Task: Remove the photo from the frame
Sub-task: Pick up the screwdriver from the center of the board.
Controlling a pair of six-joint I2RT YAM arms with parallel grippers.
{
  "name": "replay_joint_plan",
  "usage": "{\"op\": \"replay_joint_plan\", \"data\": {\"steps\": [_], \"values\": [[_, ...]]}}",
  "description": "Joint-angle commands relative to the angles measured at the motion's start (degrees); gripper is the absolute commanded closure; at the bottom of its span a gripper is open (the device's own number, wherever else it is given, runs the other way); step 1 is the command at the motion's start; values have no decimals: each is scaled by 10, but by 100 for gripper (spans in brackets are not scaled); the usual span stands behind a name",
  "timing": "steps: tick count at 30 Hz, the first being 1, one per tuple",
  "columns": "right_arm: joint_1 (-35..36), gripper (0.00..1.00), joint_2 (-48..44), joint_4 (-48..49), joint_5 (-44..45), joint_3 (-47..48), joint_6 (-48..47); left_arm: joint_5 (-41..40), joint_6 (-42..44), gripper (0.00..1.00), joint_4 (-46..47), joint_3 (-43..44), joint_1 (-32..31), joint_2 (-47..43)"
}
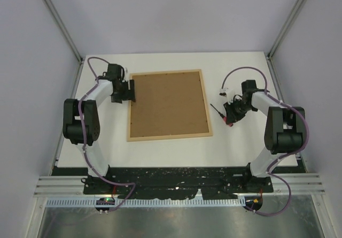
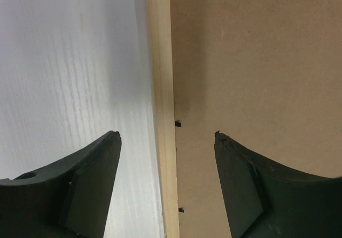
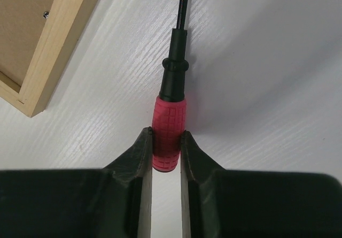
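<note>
1. the right gripper (image 3: 165,133) is clenched on the red handle (image 3: 168,121) of a screwdriver (image 3: 172,85) that lies on the white table (image 3: 256,88) just right of the frame (image 1: 168,104). the pads bite only the rear end of the handle, so on lifting the long black shaft could droop, or the tool could twist out of the grip.
2. the frame lies face down with its brown back panel (image 2: 256,61) upward. the photo shows in no view and is judged to sit beneath that panel, so any prying would be blind and could crease or scratch it.
3. the left gripper (image 2: 166,135) hangs released, jaws spread either side of the frame's left wooden rail (image 2: 162,77) and touching neither side. if it closes off-centre, one finger may shove the frame across the smooth table instead of pinning it.
4. small dark tabs (image 2: 178,123) at the rail's inner edge appear to hold the panel in. they are tiny, so the screwdriver tip could miss one, skid over the fibreboard and gouge it, or bend a tab the wrong way.
5. if the tool levers while the frame is unbraced, the whole frame could slide or tip up.
</note>
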Motion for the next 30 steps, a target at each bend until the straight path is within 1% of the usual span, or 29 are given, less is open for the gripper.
{"op": "replay_joint_plan", "data": {"steps": [1,3,4,8,11,12,14,16,20,24,28,30], "values": [[0,92,-53,-23,-11,17,10,33,-17,28,-19,23,-15,9],[0,92,-90,-43,-25,26,18,35,-19,35,-19,20,-22,11],[0,92,-117,-50,-41,31,20,34,-21,37,-21,20,-26,14],[5,92,-194,-93,-99,63,28,14,-22,39,-21,20,-35,12],[16,92,-237,-114,-126,83,38,-20,-28,42,-33,27,-43,17],[42,92,-254,-116,-128,84,41,-39,-26,43,-44,34,-45,19],[70,92,-278,-115,-128,87,54,-67,-26,46,-62,47,-55,28],[97,92,-292,-115,-123,86,66,-86,-26,49,-71,52,-57,29],[137,92,-303,-117,-119,87,82,-101,-13,51,-86,53,-57,24],[154,92,-298,-119,-123,94,85,-96,-9,50,-114,69,-57,37],[168,92,-287,-122,-129,106,87,-81,-5,51,-176,129,-55,76],[174,92,-281,-125,-129,113,85,-79,0,51,-193,148,-55,87]]}}
